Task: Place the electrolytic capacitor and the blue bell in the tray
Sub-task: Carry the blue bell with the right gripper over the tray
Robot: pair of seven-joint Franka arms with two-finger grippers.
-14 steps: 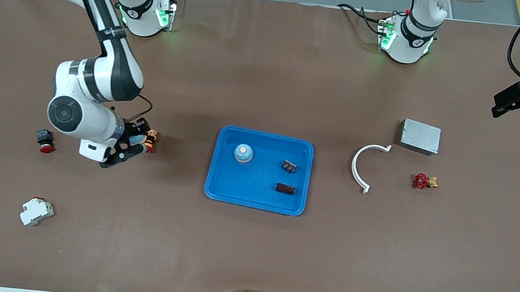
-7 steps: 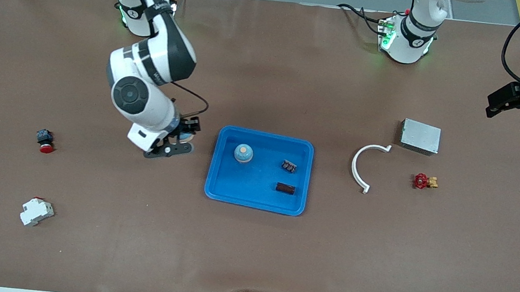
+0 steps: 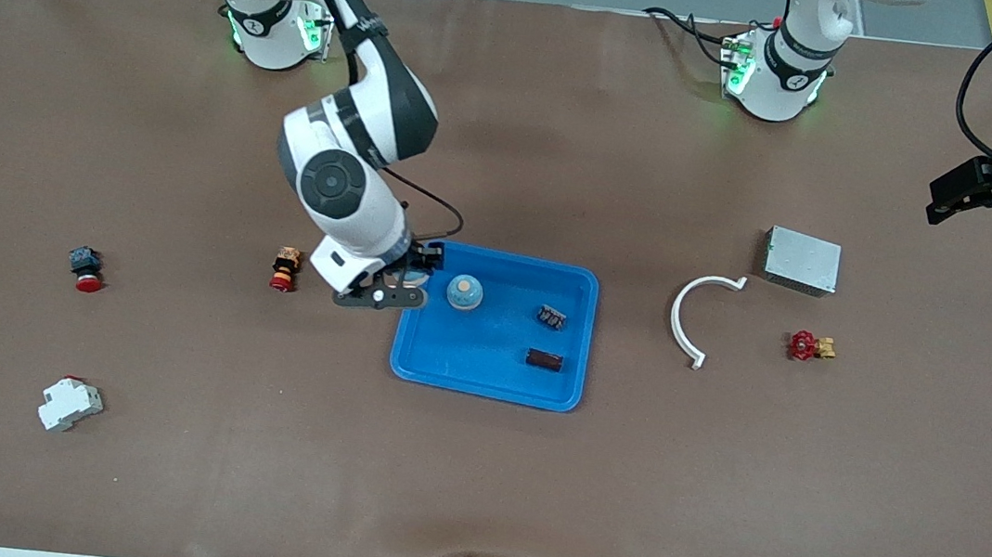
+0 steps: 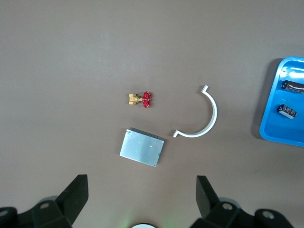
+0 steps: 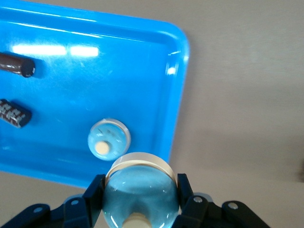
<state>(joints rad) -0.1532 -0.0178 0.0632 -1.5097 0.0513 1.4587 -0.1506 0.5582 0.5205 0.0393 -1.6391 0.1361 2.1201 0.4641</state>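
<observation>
The bright-blue tray (image 3: 484, 380) lies mid-table. My right gripper (image 3: 410, 280) hangs over the tray's rim at the right arm's end, shut on a pale blue bell (image 5: 140, 190) with a cream rim. A second blue bell (image 3: 463, 293) sits in the tray (image 5: 118, 71), just under the held one (image 5: 109, 139). A dark brown electrolytic capacitor (image 3: 545, 360) lies in the tray too (image 5: 16, 65), with a dark ribbed part (image 3: 552, 317) beside it. My left gripper (image 3: 982, 189) waits open in the air at the left arm's end of the table (image 4: 142, 190).
A white curved piece (image 3: 695, 315), a metal box (image 3: 802, 260) and a red valve (image 3: 810, 346) lie toward the left arm's end. Toward the right arm's end are an orange-red part (image 3: 284, 267), a red-capped button (image 3: 85, 267) and a white breaker (image 3: 70, 404).
My right arm has carried the bell from beside the orange-red part to over the tray's rim. The left gripper shifted slightly, then held still.
</observation>
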